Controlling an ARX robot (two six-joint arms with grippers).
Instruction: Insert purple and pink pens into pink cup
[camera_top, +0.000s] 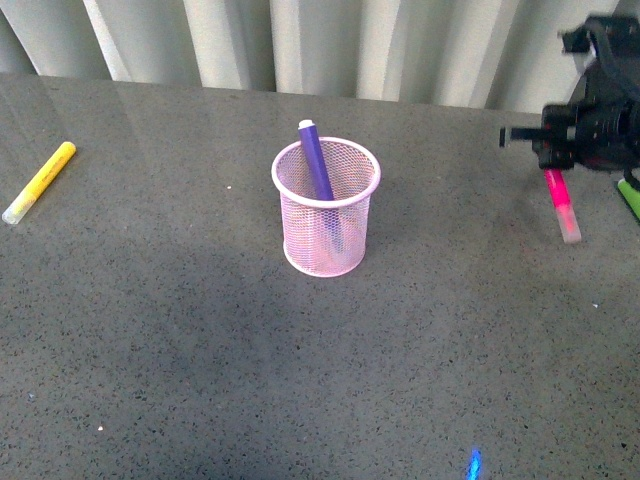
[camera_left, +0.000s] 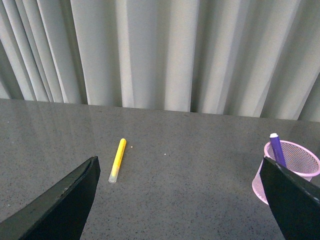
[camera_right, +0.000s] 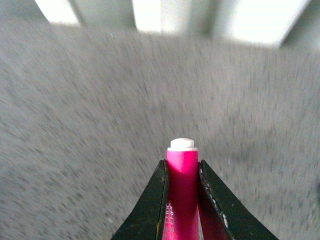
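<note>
Front view: pink cup (camera_top: 312, 243) stands upright mid-frame on the grey counter (camera_top: 200, 350). Purple pen (camera_top: 316, 165) is already inside it, leaning toward the upper left, with its pale tip sticking out above the rim.

Pink pen (camera_top: 560, 200) is at the far right edge, well apart from the cup. It hangs tilted from the black head of the right arm (camera_top: 590, 130), clear cap end lowest. Cannot tell whether that cap touches the counter.

Right wrist view, blurred background: right jaws pinch the pink pen, one black jaw pressed on each side of the barrel. The pen runs along the gap between them, and its white end pokes out just past the jaw tips.

Left wrist view: left jaws are spread wide, one in the lower left corner and one in the lower right, nothing between them. The cup with the purple pen shows at the right edge, just above the right-hand jaw.

Yellow marker (camera_top: 40, 182) lies flat at the far left of the front view, well apart from the cup. A bit of green marker (camera_top: 630, 198) shows at the right edge, just beside the pink pen. Pale pleated curtain (camera_top: 330, 45) runs along the top.
</note>
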